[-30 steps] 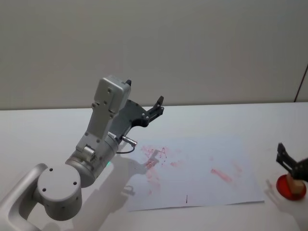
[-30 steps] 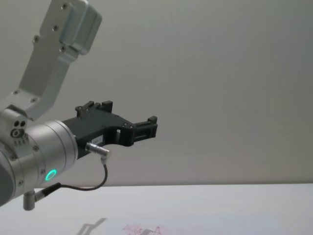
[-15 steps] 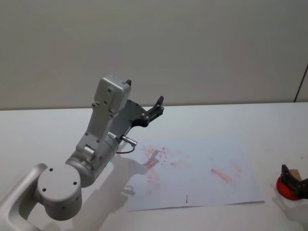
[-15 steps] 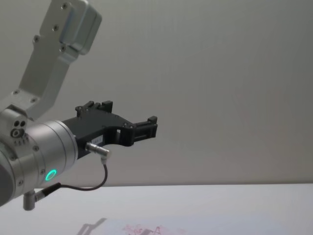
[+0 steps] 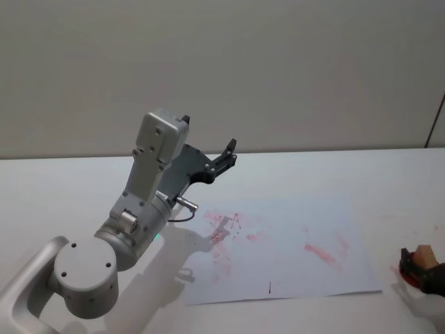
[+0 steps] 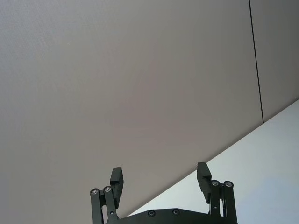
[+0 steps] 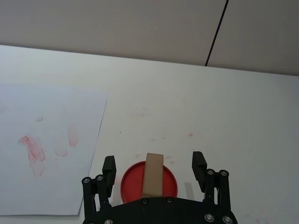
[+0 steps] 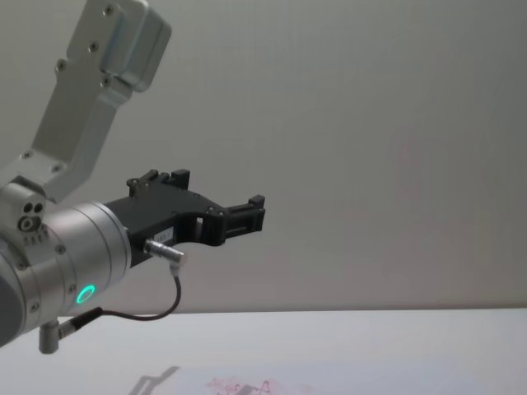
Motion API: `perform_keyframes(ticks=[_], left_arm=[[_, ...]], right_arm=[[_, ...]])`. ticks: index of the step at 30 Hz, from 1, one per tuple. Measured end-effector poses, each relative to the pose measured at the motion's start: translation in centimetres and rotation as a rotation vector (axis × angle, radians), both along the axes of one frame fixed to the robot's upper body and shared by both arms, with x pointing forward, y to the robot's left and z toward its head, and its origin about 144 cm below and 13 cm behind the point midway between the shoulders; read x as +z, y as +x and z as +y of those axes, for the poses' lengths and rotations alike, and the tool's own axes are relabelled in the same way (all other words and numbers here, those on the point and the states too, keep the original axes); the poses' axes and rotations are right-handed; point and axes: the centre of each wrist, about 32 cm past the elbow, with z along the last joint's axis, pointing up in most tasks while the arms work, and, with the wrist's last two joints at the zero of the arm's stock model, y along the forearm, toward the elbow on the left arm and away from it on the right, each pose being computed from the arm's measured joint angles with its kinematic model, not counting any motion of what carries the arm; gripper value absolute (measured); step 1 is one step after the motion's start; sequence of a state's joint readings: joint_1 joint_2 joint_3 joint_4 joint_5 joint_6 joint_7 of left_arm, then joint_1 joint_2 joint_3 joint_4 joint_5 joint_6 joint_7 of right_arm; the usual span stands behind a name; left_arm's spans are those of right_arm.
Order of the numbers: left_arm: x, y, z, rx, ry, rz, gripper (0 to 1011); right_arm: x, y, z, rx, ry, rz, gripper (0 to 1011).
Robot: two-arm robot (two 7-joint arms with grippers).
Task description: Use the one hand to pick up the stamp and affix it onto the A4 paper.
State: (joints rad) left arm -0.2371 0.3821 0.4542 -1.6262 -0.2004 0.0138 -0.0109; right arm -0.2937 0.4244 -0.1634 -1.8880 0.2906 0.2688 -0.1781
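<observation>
A4 paper [image 5: 292, 243]: one sheet, pink-smudged.
stamp [image 7: 153, 173]: one, tan block on red disc, 4 o'clock off A4 paper.
right gripper [image 7: 154, 161]: wide, straddling stamp, not gripping.
left gripper [image 6: 160, 175]: wide, raised, paper's 10 o'clock.

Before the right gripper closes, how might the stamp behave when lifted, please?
The stamp looks like a rigid wooden block, so probably stiff and light. Standing upright on the red pad inside the open right gripper, it might tip if nudged. The left gripper hangs raised.
</observation>
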Motion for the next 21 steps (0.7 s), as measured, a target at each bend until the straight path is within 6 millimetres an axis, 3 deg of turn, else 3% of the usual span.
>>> perform_keyframes(ticks=[14, 21], left_arm=[[0.00, 0.00, 0.00, 0.000, 0.000, 0.000, 1001], [0.00, 0.00, 0.00, 0.000, 0.000, 0.000, 1001]], right_arm=[[-0.70, 0.27, 0.62, -0.016, -0.007, 0.055, 995], [-0.91, 0.28, 0.75, -0.025, -0.010, 0.069, 841]])
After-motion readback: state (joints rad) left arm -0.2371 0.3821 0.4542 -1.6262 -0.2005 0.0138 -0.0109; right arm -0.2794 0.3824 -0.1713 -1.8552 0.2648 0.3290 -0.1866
